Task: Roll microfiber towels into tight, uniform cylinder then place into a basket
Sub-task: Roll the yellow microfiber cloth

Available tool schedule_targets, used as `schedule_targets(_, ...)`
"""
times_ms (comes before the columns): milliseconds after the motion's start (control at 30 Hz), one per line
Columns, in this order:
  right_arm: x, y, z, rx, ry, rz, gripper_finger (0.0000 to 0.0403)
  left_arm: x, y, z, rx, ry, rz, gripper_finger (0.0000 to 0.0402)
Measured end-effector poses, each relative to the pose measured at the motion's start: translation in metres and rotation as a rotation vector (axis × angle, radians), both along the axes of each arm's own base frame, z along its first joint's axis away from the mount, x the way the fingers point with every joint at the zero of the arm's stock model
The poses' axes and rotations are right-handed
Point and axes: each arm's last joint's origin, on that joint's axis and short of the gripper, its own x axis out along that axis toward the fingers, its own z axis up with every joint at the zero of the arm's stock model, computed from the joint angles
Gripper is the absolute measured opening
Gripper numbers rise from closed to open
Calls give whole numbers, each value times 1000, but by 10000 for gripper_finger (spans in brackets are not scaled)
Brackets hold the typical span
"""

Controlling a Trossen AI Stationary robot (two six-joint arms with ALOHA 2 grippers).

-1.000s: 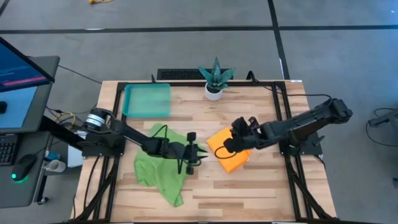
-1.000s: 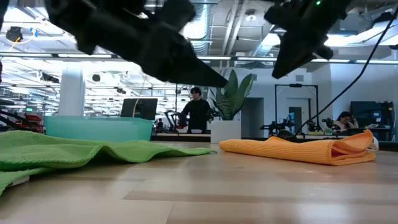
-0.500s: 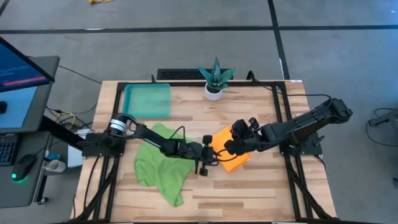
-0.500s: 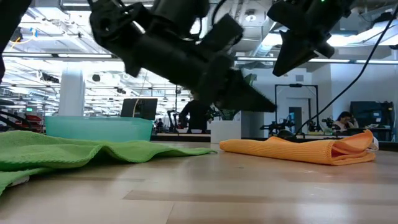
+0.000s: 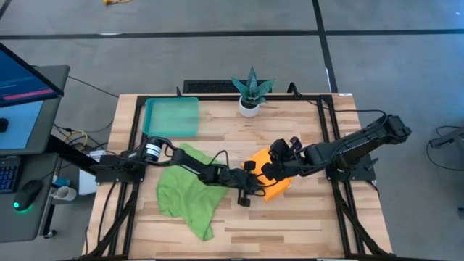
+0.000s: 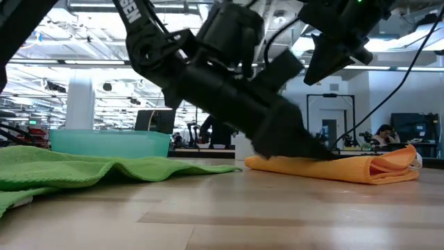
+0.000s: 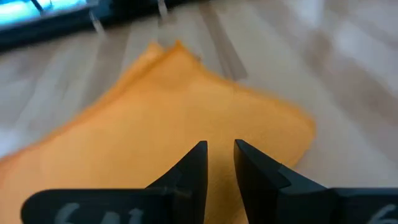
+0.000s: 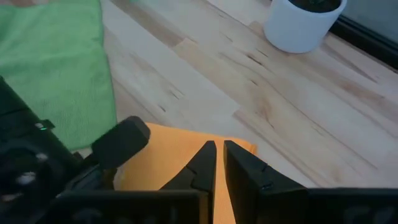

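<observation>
The left tool (image 5: 254, 190), tips nearly closed and empty, has reached the orange towel (image 5: 270, 187).

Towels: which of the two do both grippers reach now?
The orange towel, folded, right of centre. The left gripper and right gripper are over it; the green towel lies spread apart.

Two matte-black jointed arms trail looped black cables, the left arm (image 5: 177, 161) banded by a silver collar, each ending in tapered black fingers (image 7: 189, 168).
</observation>
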Motion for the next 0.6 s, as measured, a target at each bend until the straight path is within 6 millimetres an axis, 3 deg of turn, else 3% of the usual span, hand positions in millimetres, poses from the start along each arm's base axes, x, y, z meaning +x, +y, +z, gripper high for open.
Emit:
schedule_targets(367,0,0,0,0,0,0,54,-6,-7,-9,14,153,-87,70)
schedule_targets(600,0,0,0,4,0,-2,54,-26,-18,10,125,340,-271,70)
